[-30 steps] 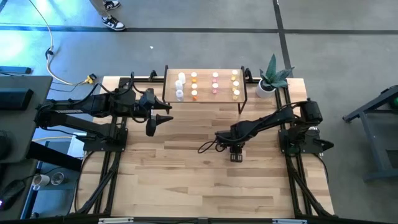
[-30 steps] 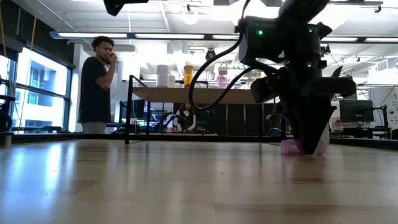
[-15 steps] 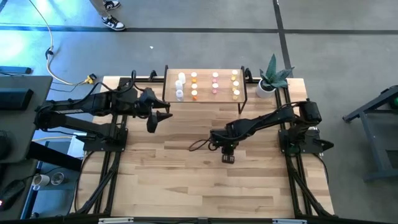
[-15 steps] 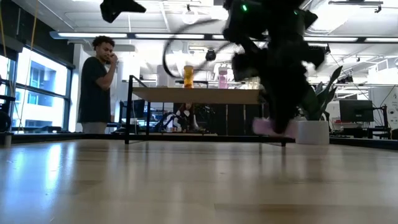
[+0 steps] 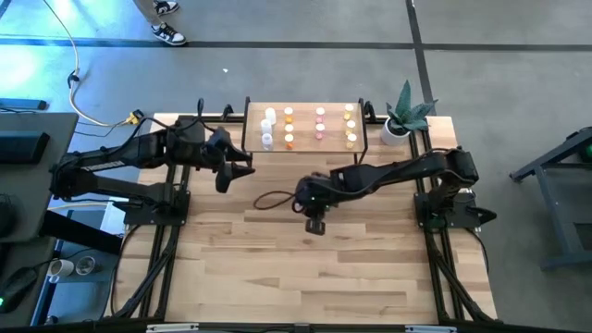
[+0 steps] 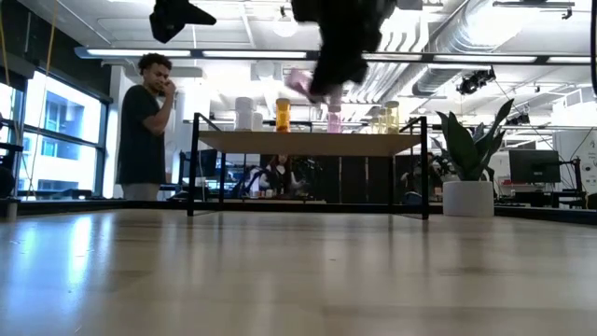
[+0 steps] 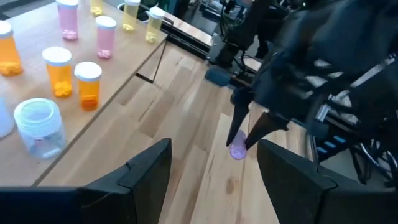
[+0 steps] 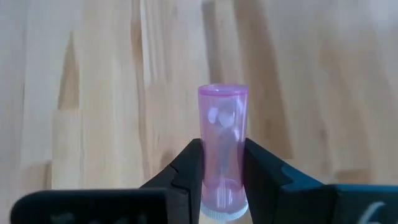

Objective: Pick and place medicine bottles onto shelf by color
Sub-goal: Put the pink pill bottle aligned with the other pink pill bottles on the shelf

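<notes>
Pink and translucent, the medicine bottle (image 8: 222, 149) sits pinched between the closed fingers of the right gripper (image 8: 222, 171), cap end toward the wrist and base pointing outward. Within the last second this bottle left the tabletop (image 5: 277, 268): earlier it lay on its side on the wood in the closed gripper, and now the right arm carries it well above the boards, displaced toward the table's middle and nearer the shelf (image 5: 305, 104). The pick is complete; transfer to the pink row appears to be next. The left gripper (image 5: 225, 174) hovers beside the shelf's left end, fingers spread, holding nothing.
</notes>
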You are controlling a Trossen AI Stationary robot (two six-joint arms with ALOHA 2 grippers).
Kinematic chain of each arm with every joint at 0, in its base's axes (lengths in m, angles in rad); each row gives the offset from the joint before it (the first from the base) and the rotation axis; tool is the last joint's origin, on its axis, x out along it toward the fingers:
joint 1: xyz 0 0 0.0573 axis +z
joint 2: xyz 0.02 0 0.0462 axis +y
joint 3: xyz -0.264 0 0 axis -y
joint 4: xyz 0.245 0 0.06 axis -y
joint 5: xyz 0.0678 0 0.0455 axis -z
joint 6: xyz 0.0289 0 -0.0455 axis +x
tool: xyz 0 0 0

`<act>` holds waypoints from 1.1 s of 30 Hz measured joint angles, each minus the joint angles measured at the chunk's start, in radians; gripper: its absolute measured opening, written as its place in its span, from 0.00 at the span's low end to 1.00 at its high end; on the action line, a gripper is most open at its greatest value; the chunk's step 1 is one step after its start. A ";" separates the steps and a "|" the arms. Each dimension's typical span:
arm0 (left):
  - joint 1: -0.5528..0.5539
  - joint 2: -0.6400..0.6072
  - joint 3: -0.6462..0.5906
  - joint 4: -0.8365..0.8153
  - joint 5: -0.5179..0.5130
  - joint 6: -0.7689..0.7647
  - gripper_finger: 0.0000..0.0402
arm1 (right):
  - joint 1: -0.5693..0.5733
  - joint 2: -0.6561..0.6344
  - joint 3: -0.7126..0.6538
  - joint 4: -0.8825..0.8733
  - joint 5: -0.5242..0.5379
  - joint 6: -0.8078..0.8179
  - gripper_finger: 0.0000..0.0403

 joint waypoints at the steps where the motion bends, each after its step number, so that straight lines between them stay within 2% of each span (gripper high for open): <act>1: 0.005 0.000 0.000 0.003 0.001 -0.009 0.57 | 0.000 0.000 0.021 0.000 0.014 -0.007 0.19; 6: 0.028 0.000 0.000 0.005 0.030 -0.058 0.57 | 0.000 -0.001 0.104 -0.001 0.063 -0.043 0.19; 12: 0.040 0.000 0.000 0.006 0.049 -0.160 0.57 | -0.002 -0.002 0.131 -0.011 0.089 -0.174 0.19; 18: 0.040 0.001 0.000 0.006 0.048 -0.342 0.57 | -0.008 -0.002 0.133 -0.002 0.090 -0.383 0.19; 24: 0.040 0.001 0.000 0.006 0.051 -0.500 0.57 | -0.006 -0.002 0.133 0.048 0.117 -0.657 0.19; 33: 0.039 0.001 0.000 0.006 0.103 -0.620 0.57 | 0.023 -0.002 0.133 0.217 0.301 -1.019 0.19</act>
